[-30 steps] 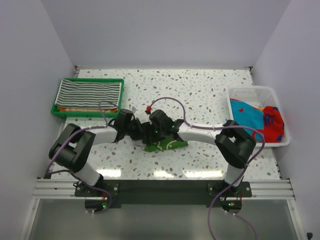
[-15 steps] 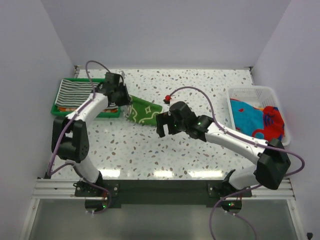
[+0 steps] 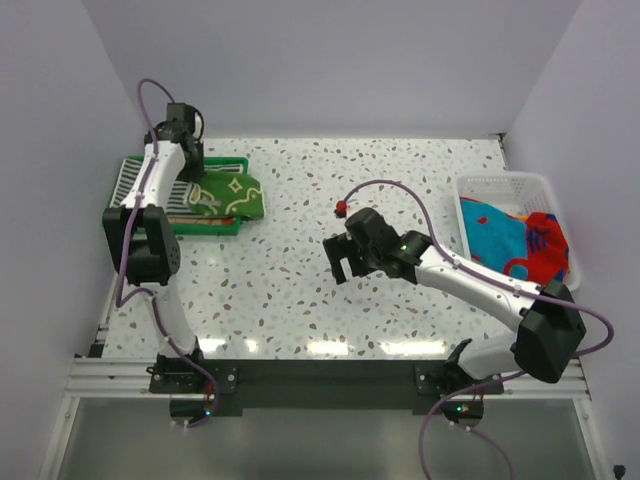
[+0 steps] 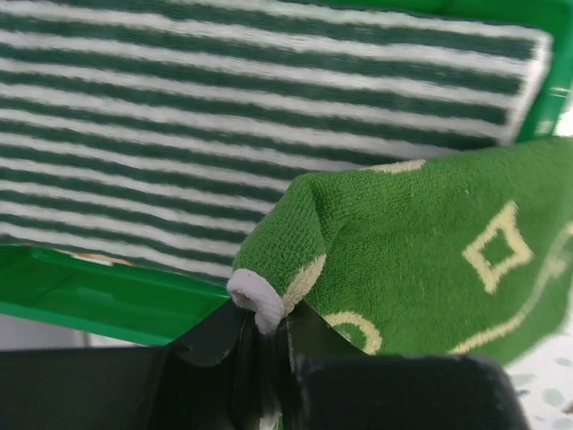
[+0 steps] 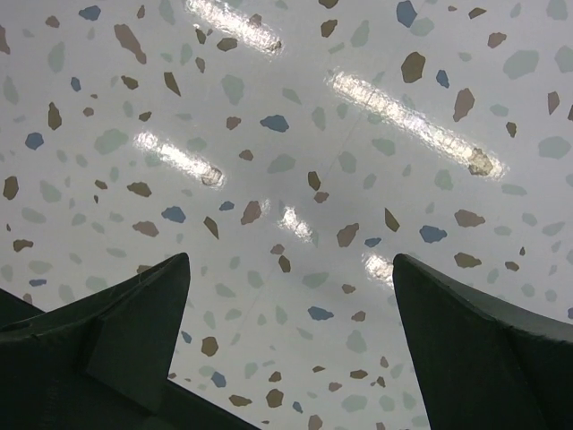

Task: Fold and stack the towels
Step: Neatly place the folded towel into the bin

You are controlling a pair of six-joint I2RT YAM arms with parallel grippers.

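The left gripper (image 4: 260,324) is closed tight on a folded corner of the green towel (image 4: 430,251). The towel's white hem is pinched between the jaws, with no gap showing. This green towel, printed with pale line drawings, is draped over the right part of the green tray (image 3: 215,228). Its right edge hangs past the tray's right rim towards the speckled surface (image 3: 400,180). Under it in the tray lies the striped towel (image 3: 135,180), flat, with its left part uncovered. The wrist view shows the green towel's held corner lifted a little above those stripes.

The left arm reaches over the tray from its near side, and the gripper sits above the tray's middle.

The right gripper (image 5: 291,296) hangs well to the right of the tray, over bare surface. Its fingers (image 5: 134,309) are spread wide and nothing lies between them — only speckled surface and lamp glare.

Farther right of the tray, at the opposite edge of the surface, stands a white mesh basket (image 3: 505,183). It holds a blue towel (image 3: 497,232) and a red towel (image 3: 545,248), both crumpled, with the red one against the basket's right wall.
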